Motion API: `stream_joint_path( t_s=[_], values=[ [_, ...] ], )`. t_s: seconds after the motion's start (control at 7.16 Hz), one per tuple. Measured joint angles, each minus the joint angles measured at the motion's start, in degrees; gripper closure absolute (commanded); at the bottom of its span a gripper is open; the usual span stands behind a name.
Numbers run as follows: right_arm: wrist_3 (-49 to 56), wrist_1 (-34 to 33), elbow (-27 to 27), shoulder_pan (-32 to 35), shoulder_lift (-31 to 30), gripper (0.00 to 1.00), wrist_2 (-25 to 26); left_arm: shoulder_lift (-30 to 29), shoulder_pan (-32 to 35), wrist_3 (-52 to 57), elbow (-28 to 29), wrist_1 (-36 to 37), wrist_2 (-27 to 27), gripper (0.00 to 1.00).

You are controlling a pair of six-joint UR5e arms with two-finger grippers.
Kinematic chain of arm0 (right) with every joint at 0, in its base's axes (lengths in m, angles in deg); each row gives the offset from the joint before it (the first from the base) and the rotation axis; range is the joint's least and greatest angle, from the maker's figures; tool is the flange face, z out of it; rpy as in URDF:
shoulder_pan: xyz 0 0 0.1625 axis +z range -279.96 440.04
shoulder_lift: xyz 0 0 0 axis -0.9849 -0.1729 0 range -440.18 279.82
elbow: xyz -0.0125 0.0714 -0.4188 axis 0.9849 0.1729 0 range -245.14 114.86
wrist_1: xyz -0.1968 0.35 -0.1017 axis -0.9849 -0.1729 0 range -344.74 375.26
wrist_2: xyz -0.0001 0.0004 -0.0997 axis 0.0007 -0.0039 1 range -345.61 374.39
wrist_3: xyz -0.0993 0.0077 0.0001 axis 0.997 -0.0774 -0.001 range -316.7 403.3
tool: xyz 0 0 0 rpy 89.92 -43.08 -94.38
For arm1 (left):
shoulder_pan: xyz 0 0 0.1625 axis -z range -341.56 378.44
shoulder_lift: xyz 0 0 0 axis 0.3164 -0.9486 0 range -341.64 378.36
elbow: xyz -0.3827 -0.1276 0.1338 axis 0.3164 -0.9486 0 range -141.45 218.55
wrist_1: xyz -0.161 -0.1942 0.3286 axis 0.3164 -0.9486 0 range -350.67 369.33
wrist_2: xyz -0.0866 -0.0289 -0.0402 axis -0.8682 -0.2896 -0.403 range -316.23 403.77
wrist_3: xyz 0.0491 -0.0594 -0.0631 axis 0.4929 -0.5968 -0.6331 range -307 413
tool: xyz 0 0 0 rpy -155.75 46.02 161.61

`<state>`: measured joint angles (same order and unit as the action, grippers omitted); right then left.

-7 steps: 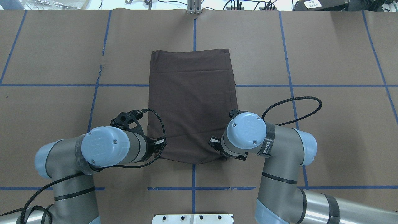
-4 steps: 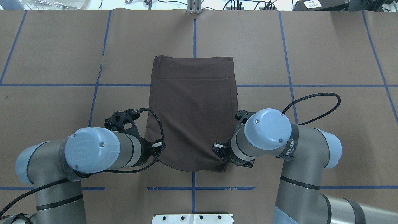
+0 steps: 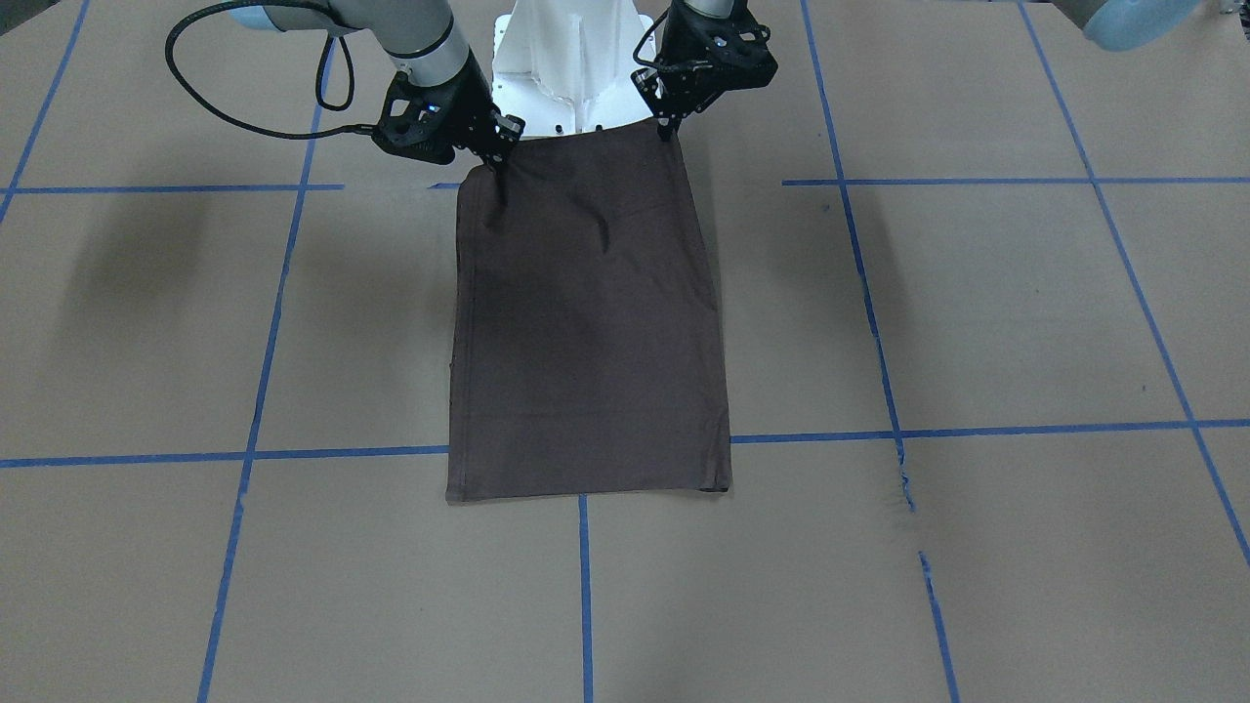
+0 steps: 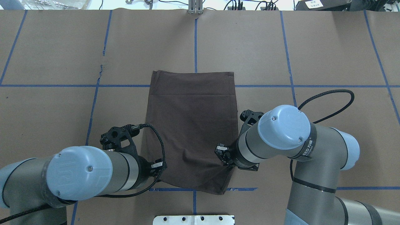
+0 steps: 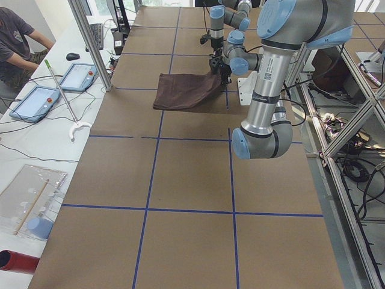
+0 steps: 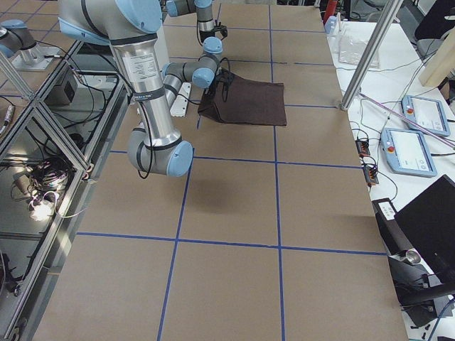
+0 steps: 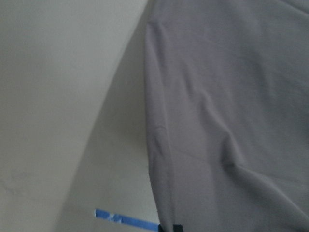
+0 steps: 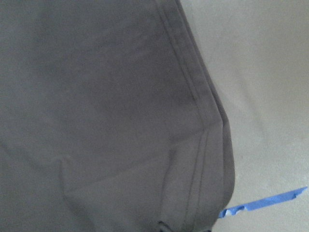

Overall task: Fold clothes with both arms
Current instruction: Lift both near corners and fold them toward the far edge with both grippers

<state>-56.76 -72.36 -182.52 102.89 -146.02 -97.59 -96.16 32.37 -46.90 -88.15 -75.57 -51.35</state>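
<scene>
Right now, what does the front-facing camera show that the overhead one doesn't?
Only front-facing: the left claw and right claw each pinching a robot-side corner of the shirt. Only overhead: the left arm and right arm seen from above, covering those grips, plus cables past the table's far edge. Both: the shirt folded into a rectangle on the brown table with blue tape lines.

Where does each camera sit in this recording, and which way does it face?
Overhead: behind the robot, looking down; left arm and right arm flank the T-shirt.
Front-facing: across the table, facing the robot; both arms, white pedestal.
Exterior left: table's end; left arm near.
Exterior right: opposite end; right arm near.
Left wrist: down onto the T-shirt's edge; no arm shows.
Right wrist: its hemmed corner; likewise.
Shared: both wrist views show blue tape.
</scene>
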Motion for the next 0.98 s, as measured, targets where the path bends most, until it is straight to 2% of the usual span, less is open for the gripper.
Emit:
stream_joint_path(
  t_s=[0.28,0.42,0.7,0.98],
  values=[
    [1.8,-0.1,2.9,5.0,2.4,1.00,0.1,-0.9,2.7,1.7,1.7,-0.6,0.2,1.00],
    [2.2,-0.1,7.0,7.6,5.2,1.00,0.1,-1.9,6.0,2.7,4.7,-3.1,0.1,1.00],
    [2.4,0.0,16.9,12.6,11.0,1.00,-0.9,-5.0,15.0,3.5,15.6,-11.3,-2.5,1.00],
    [2.4,3.6,25.4,16.1,14.9,1.00,-2.2,-7.9,21.6,3.6,25.5,-17.9,-4.7,1.00]
  ],
)
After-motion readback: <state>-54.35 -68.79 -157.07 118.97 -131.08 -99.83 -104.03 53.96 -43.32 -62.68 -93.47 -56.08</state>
